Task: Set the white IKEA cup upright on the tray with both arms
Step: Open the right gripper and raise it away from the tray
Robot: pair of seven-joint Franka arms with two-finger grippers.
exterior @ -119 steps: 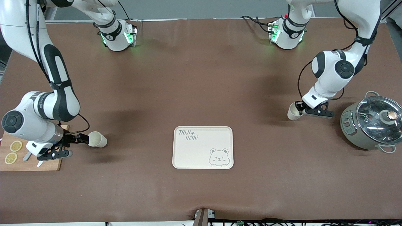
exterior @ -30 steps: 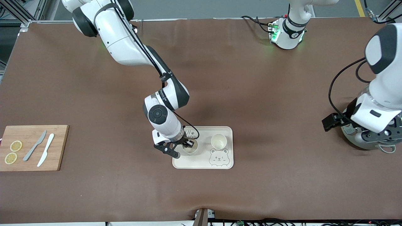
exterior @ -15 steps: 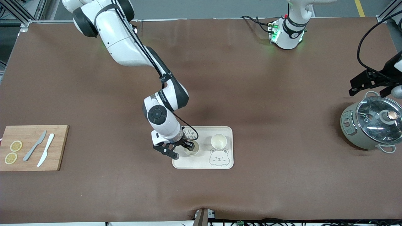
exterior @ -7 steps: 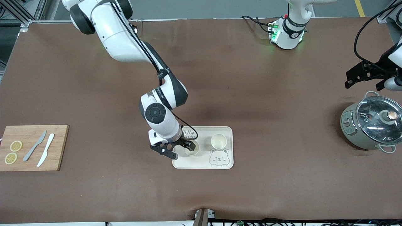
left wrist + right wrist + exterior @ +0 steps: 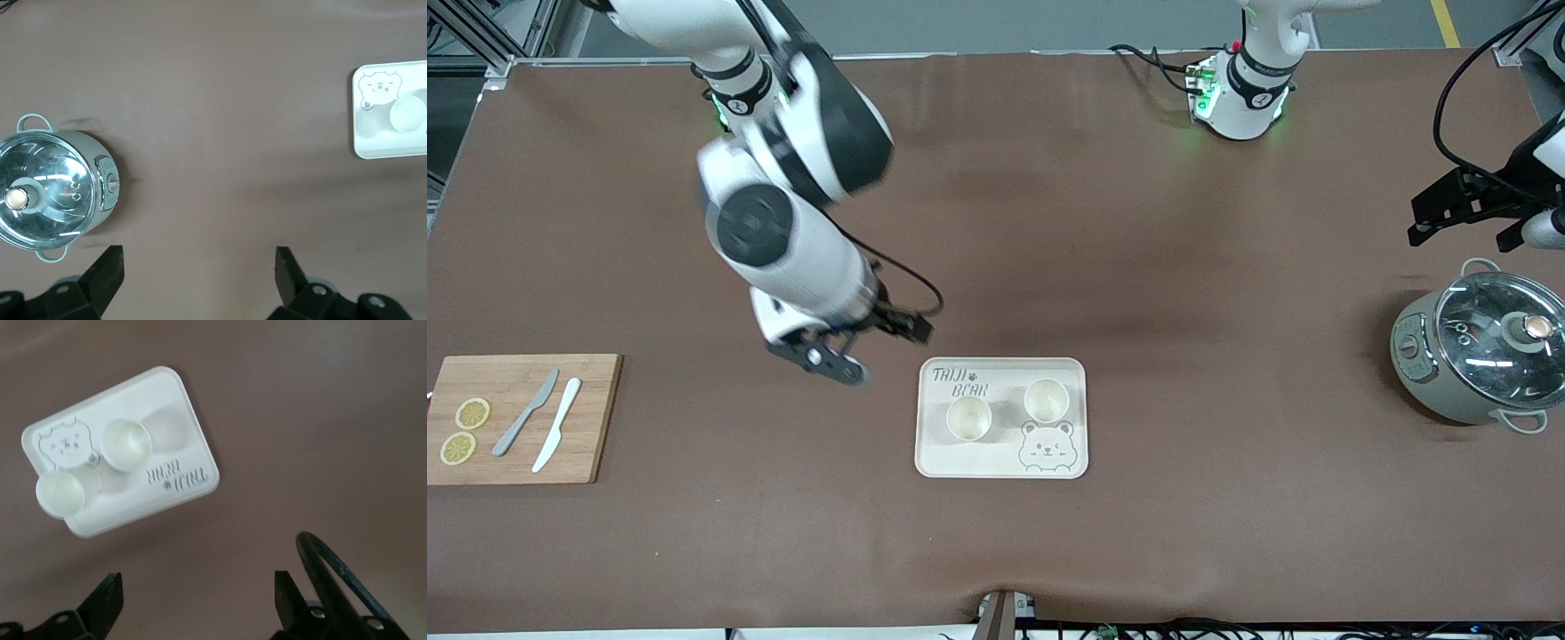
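The cream tray (image 5: 1005,460) with the bear drawing lies on the brown table, nearer the front camera. Two white cups stand upright on it: one (image 5: 968,418) below the lettering, the other (image 5: 1047,400) above the bear. My right gripper (image 5: 871,348) is open and empty, raised over the table beside the tray toward the right arm's end. Its wrist view shows the tray (image 5: 163,387) and both cups (image 5: 127,445) (image 5: 59,492). My left gripper (image 5: 1460,238) is open and empty, up over the table beside the pot; its view shows the tray (image 5: 363,143) and one cup (image 5: 408,115).
A grey pot with a glass lid (image 5: 1480,356) stands at the left arm's end; it also shows in the left wrist view (image 5: 53,190). A wooden cutting board (image 5: 596,418) with two knives and lemon slices lies at the right arm's end.
My right gripper has let go of the cup below the lettering and has risen away from the tray toward the right arm's end. The left gripper has let go of the other cup and risen too.
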